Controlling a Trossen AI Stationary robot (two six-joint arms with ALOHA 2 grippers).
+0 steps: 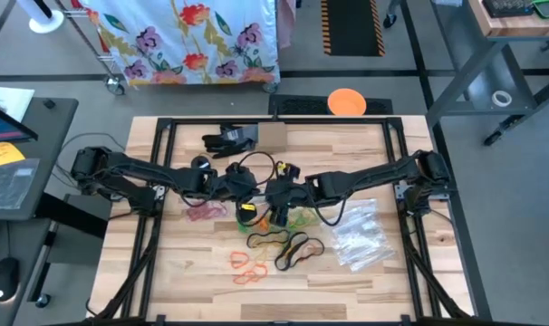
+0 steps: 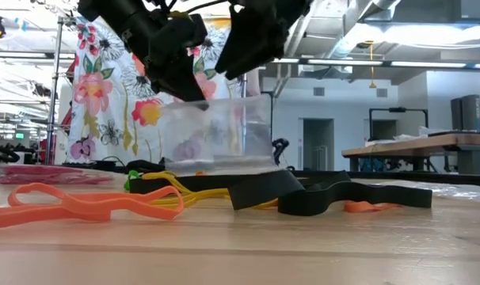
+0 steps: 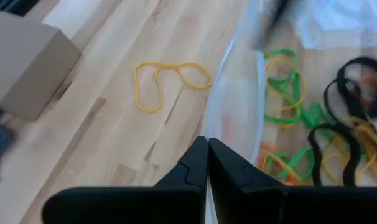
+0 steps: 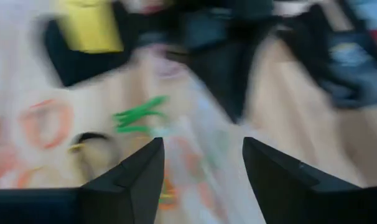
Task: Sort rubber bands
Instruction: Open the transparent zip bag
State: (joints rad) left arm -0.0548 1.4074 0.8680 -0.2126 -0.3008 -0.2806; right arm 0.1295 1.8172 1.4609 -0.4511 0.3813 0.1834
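- A pale wooden table [image 1: 184,263] with a black frame, seen from above. Two dark robot arms reach in from either side and meet near its middle.
- The landmark is a clear plastic bag [image 2: 216,134], held up off the table between the two hands.
- The left hand [image 3: 207,163] has its fingers pressed together, pinching the top edge of the clear plastic bag. In the level view it grips the bag's upper corner on the side nearer the floral cloth [image 2: 105,95].
- The right hand [image 4: 202,163] has its fingers about half open, with nothing between them. It hangs just above the bag, beside the left hand.
- The rubber bands [image 1: 274,249] lie loose on the table, under and in front of the bag.
- Green and yellow bands [image 3: 288,87] lie tangled right below the bag.
- Black bands [image 2: 335,198] lie in wide loops just in front of the bag, towards the table's near edge.
- Orange bands [image 2: 81,207] lie further out than the black ones, nearest the front edge.
- One yellow band [image 3: 170,81] lies alone on bare wood, on the cardboard box's side of the bag.
- Pink or red bands [image 1: 205,213] lie beside the bag, under the left arm.
- A pile of more clear bags [image 1: 361,237] lies well apart from the held bag, on the right arm's side.
- A small cardboard box [image 3: 27,68] stands behind the bag, towards the table's far edge.
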